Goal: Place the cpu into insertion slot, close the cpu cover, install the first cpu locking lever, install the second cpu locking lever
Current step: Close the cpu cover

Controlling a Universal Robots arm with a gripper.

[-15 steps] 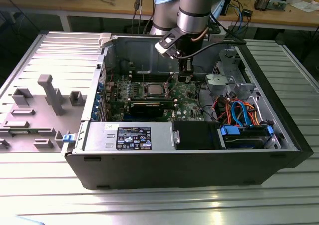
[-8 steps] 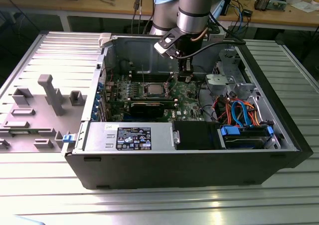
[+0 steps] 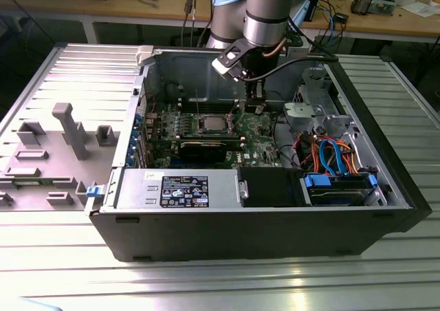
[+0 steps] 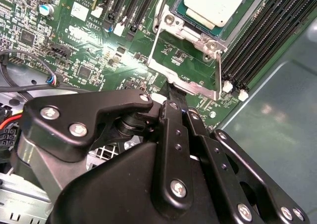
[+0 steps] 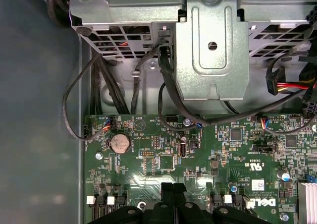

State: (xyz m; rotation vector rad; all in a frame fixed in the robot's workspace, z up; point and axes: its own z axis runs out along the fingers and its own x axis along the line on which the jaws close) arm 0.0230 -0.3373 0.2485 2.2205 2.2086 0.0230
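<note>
The cpu (image 4: pixel 218 3) lies silvery side up in the insertion slot (image 4: pixel 195 33) on the green motherboard; the exterior view shows the cpu (image 3: pixel 212 124) in the middle of the open case. The cpu cover (image 4: pixel 195 87), a thin silvery frame with a large window, stands tilted up off the slot on its hinge. My gripper (image 4: pixel 174 91) is shut, and its black tips meet the cover's free edge. No metal lies between them. The gripper (image 3: pixel 254 108) hangs to the exterior view's right of the slot. The gripper (image 5: pixel 172 188) holds still over the board's edge.
Long black memory slots (image 4: pixel 257 40) flank the socket. A metal drive cage (image 5: pixel 213 50) with black cables (image 5: pixel 168 85) stands beyond the board, and a coin battery (image 5: pixel 119 143) sits nearby. A graphics card (image 3: pixel 206 148) and power supply (image 3: pixel 179 187) lie toward the case front.
</note>
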